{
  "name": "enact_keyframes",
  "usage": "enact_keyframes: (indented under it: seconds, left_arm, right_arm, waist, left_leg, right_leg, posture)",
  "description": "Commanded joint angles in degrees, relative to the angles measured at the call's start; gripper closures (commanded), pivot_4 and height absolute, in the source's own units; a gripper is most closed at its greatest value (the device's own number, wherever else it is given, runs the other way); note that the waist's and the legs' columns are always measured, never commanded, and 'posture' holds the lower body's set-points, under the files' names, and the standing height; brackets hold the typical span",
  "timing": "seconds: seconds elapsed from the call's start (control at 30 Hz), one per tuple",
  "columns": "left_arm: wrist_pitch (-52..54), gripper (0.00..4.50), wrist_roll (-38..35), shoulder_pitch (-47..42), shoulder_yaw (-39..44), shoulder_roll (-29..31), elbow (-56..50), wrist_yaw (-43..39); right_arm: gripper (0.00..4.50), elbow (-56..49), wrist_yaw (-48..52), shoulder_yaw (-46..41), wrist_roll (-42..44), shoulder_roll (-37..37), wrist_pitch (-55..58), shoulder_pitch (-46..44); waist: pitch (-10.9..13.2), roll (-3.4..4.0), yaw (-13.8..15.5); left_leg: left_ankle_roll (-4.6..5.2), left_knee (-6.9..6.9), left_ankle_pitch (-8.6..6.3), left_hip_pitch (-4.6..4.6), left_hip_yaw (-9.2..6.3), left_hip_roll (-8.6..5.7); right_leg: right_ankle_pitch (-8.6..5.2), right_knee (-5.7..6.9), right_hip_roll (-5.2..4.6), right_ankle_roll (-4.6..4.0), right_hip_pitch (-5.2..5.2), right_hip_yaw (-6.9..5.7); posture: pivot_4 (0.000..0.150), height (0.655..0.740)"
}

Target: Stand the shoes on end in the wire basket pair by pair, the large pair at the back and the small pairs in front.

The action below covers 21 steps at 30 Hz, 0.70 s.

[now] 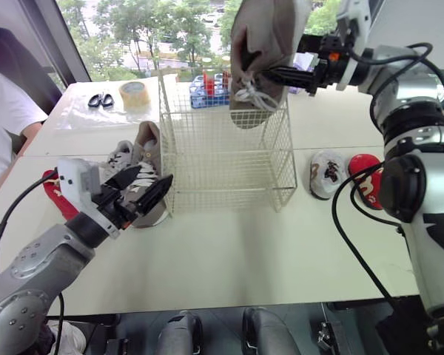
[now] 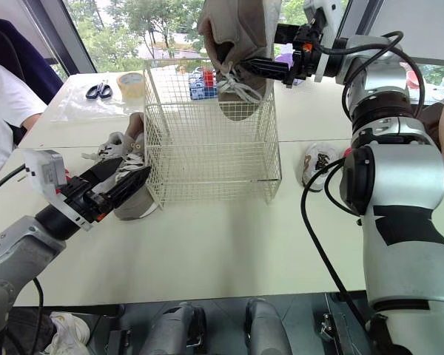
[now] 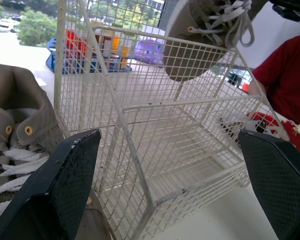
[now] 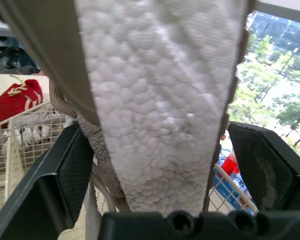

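R gripper (image 1: 268, 72) clamps large tan shoe (image 1: 263, 33), toe-down, over wire basket (image 1: 222, 159). L gripper (image 1: 155, 175), fingers spread, hovers at second tan shoe (image 1: 149, 140) beside basket.

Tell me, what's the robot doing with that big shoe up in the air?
The right gripper is clamped on a large grey-brown sneaker with white laces, holding it toe-down over the back of the white wire basket, which has no shoes in it yet. The left gripper is open beside the matching grey-brown sneaker lying left of the basket. A small white shoe and a small red shoe wait to the basket's right.
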Motion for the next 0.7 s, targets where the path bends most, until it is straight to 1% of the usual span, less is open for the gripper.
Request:
enact_keyframes:
  seconds: [0.03,0.2,0.3,0.33,0.4,0.43,0.47,0.5,0.7]
  left_arm:
    - [-0.7,0.0,1.4,-1.5,-1.4,-0.3,0.4,-1.1]
    - [-0.4,0.0,2.8,-3.2,-3.3,-0.8,2.2,-2.1]
    - [-0.4,0.0,3.6,-3.1,-3.7,-1.2,2.2,-2.1]
    - [-0.4,0.0,3.8,-2.9,-3.8,-1.4,2.0,-1.9]
    - [-0.3,0.0,4.0,-2.5,-3.7,-1.7,1.6,-1.6]
    - [-0.3,0.0,4.0,-2.2,-3.6,-1.8,1.4,-1.6]
    - [-0.2,0.0,4.1,-1.9,-3.6,-1.8,1.3,-1.5]
    - [-0.2,0.0,4.3,-1.7,-3.6,-1.8,1.2,-1.5]
    - [0.0,0.0,4.5,-1.7,-3.6,-1.9,1.4,-1.2]
  right_arm:
    - [0.02,-1.6,0.0,-2.3,0.8,-0.9,0.3,-2.1]
    - [0.02,-0.9,-0.8,-6.4,3.4,-0.6,6.7,-3.1]
    - [0.78,-1.0,-2.0,-7.1,3.1,0.1,6.9,-3.0]
    - [1.18,-1.1,-1.9,-7.4,3.3,0.2,7.2,-3.0]
    - [2.17,-1.2,-1.0,-8.0,3.5,0.4,7.6,-3.0]
    - [2.58,-1.2,-0.6,-8.1,3.5,0.5,7.6,-3.0]
    - [2.87,-1.3,0.3,-7.9,3.2,0.5,7.5,-3.0]
    - [2.99,-1.5,1.1,-7.6,2.9,0.7,6.9,-3.0]
    - [3.0,-2.2,5.8,-5.5,1.1,2.0,3.0,-4.2]
  waist:
    - [0.0,0.0,0.0]
    - [0.0,0.0,0.0]
    - [0.0,0.0,-0.1]
    - [0.0,0.0,-0.1]
    - [0.0,0.0,-0.1]
    - [0.0,0.0,-0.1]
    - [0.0,0.0,-0.1]
    - [0.0,0.0,-0.1]
    - [0.0,0.0,-0.3]
  left_leg:
    - [0.0,0.0,0.0,0.0,0.0,0.0]
    - [-0.01,0.0,0.0,0.0,0.01,0.0]
    - [-0.01,0.0,0.01,0.0,0.01,0.0]
    - [-0.01,0.0,0.01,0.0,0.01,0.0]
    - [-0.01,0.0,0.01,0.0,0.0,0.01]
    - [-0.01,0.0,0.01,0.0,0.01,0.0]
    - [-0.01,0.0,0.01,0.0,0.01,0.01]
    - [-0.01,0.0,0.0,0.0,0.01,0.01]
    - [-0.01,-0.01,0.01,0.0,0.01,0.02]
  right_leg:
    - [0.0,0.0,0.0,0.0,0.0,0.0]
    - [0.0,0.01,0.0,0.0,0.0,0.0]
    - [0.0,0.02,0.01,0.01,-0.01,0.0]
    - [0.0,0.02,0.01,0.01,-0.01,0.0]
    - [0.0,0.03,0.01,0.01,-0.02,0.0]
    - [0.0,0.03,0.01,0.01,-0.02,0.0]
    - [0.0,0.03,0.01,0.01,-0.02,0.0]
    - [0.0,0.02,0.01,0.01,-0.02,0.0]
    - [0.0,0.04,0.03,0.01,-0.04,0.0]
  posture:
    - [0.15,0.74]
    - [0.15,0.74]
    - [0.15,0.74]
    - [0.15,0.74]
    - [0.15,0.74]
    - [0.15,0.74]
    - [0.15,0.74]
    - [0.15,0.74]
    - [0.15,0.74]
